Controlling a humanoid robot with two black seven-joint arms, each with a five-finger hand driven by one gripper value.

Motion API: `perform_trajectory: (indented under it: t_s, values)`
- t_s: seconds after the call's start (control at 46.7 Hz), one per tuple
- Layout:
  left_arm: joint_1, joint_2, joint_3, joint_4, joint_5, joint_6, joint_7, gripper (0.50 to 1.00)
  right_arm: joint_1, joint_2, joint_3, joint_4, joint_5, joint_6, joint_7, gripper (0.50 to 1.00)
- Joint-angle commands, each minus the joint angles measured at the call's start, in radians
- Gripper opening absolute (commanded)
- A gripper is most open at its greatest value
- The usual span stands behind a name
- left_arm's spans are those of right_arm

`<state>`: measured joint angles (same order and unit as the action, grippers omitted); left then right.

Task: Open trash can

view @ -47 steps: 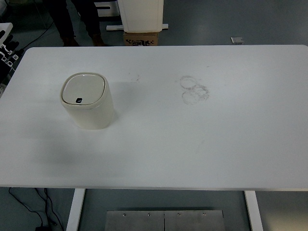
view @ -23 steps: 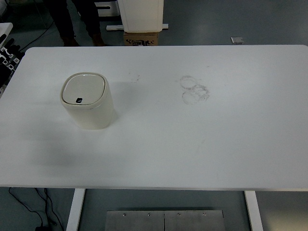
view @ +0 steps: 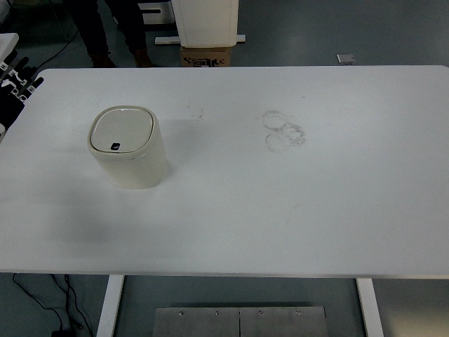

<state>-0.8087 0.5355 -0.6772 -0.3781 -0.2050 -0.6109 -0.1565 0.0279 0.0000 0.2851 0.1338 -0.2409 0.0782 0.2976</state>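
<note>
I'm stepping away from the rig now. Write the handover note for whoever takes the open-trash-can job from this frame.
Left hand: only partly in view at the table's far left edge, clear of the can; finger state not readable.
Right hand: not in view.
Cream rounded-square plastic trash can: upright on the left part of the white table, with its lid closed flat and a small dark button on the lid's near edge.
Done: nothing yet; the can is untouched.
Left: reach the can and open the lid, probably via the button.

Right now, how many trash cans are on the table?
1. The trash can stands on the left part of the white table, its lid closed. Nothing on the table could hide another.
</note>
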Motion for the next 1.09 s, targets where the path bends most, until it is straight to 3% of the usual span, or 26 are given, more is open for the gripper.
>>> perform_trajectory:
  t_s: [0.0,0.364,0.835,1.07]
  values:
    - [-0.001,0.001,0.002,-0.013,0.002,0.0,0.0,1.0,0.0,0.0,0.0,0.001,0.0,0.0,0.0,0.991]
    - [-0.052,0.024,0.132,-0.104,0.007,0.0,0.003,1.0,0.001,0.0,-0.001,0.0,0.0,0.0,0.0,0.991]
    - [-0.216,0.113,0.421,-0.341,0.006,0.128,0.002,1.0,0.0,0.0,-0.001,0.001,0.0,0.0,0.0,0.991]
    - [-0.303,0.138,0.588,-0.395,0.006,0.132,0.002,1.0,0.0,0.0,-0.001,0.0,0.0,0.0,0.0,0.991]
